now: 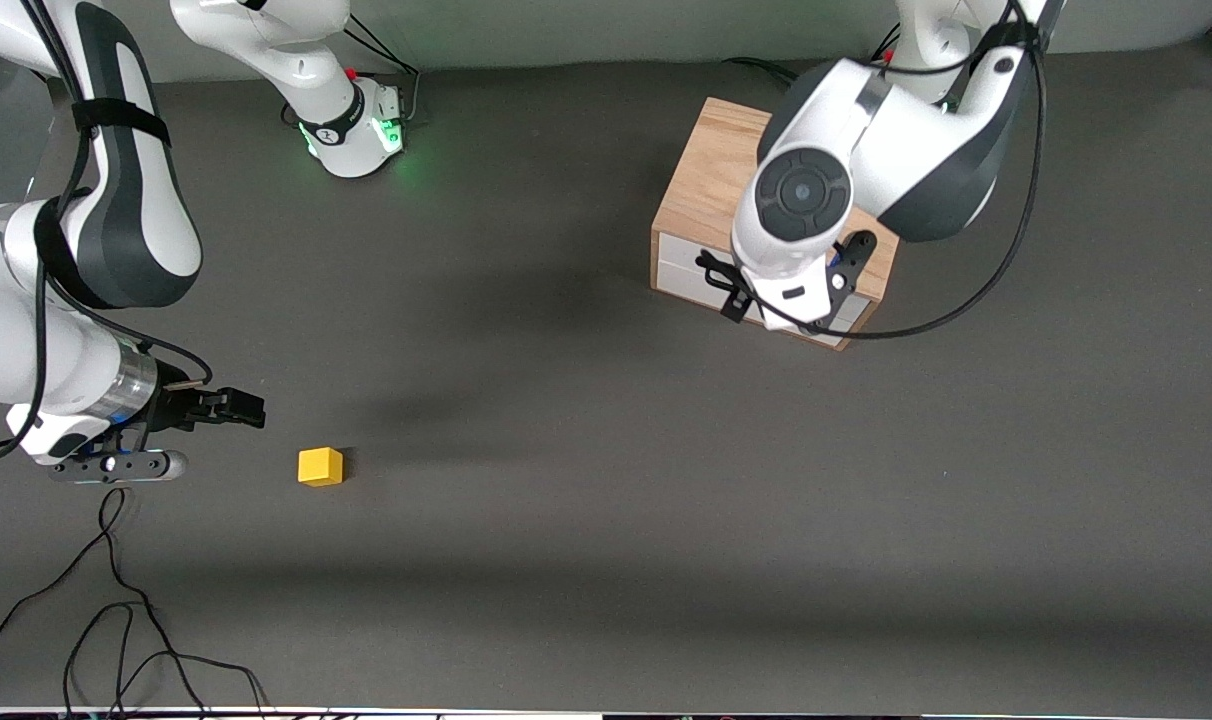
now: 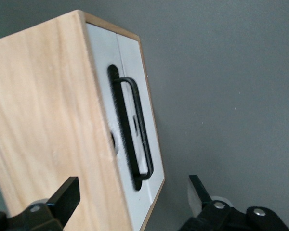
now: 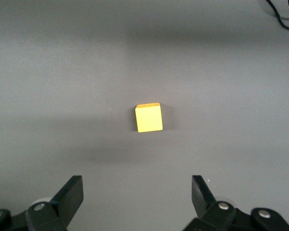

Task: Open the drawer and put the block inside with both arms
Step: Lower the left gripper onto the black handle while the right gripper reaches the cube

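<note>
The block (image 1: 321, 466) lay on the bare surface (image 1: 606, 560) toward the right arm's end, nearest the front camera of the task's things. The right claw (image 1: 228, 405) hung high above it, not touching, fingers (image 3: 70, 195) released wide and empty; the wrist view showed the block ahead of the gap, not yet between the fingers. Farther from the camera, toward the left arm's end, the cabinet (image 1: 711, 185) stood with its drawer (image 2: 135, 139) shut. The left claw (image 2: 135, 202) hovered before the handle (image 2: 137, 132), fingers spread, holding nothing. Judgement: the approach step was in hand. The next move would call for the left claw to close on the handle and pull.
</note>
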You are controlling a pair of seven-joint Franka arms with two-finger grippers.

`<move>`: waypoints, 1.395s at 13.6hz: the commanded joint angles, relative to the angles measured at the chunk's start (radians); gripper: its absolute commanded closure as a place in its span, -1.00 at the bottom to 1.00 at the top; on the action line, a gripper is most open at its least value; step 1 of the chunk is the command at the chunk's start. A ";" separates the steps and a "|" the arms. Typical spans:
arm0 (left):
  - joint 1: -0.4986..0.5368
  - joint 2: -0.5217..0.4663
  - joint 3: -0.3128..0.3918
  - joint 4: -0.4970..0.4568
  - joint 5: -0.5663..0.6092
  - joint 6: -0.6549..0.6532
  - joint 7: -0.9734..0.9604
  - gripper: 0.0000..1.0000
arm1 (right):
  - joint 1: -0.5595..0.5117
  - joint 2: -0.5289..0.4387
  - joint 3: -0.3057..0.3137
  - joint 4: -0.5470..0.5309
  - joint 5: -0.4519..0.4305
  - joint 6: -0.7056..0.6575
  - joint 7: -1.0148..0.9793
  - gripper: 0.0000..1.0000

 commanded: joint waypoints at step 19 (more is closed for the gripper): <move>0.004 0.142 -0.001 -0.182 0.026 0.239 -0.134 -1.00 | 0.001 0.166 -0.002 -0.157 -0.026 0.402 -0.075 -1.00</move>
